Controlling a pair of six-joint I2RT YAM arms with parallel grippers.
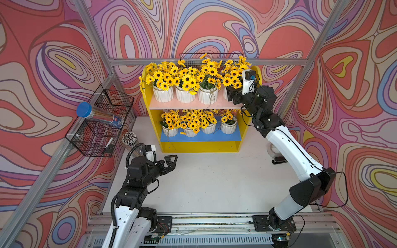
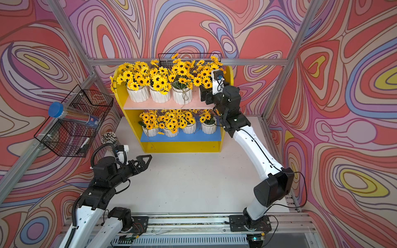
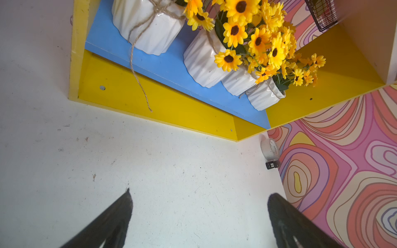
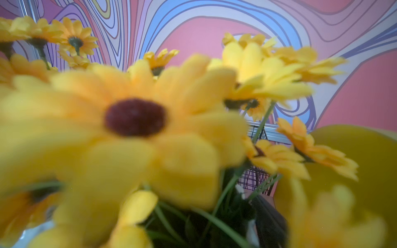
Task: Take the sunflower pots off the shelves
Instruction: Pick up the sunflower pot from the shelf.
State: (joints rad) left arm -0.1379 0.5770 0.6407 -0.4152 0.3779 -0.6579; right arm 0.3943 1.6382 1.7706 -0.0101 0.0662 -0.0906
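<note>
- Left gripper [image 1: 170, 160]: fingers wide apart, holding nothing, hovering well above the white table [image 1: 214, 182] in front of the shelves [image 1: 199, 147].
- Right gripper [image 1: 230, 94]: at the rightmost pot [image 1: 233, 75] on the pink top board [image 1: 193, 105]; flowers hide the jaws, can't tell if it grips.
- Sunflower pots [image 1: 185, 95]: all eight on the shelves, four on top, four on the blue board [image 1: 199, 137].
</note>
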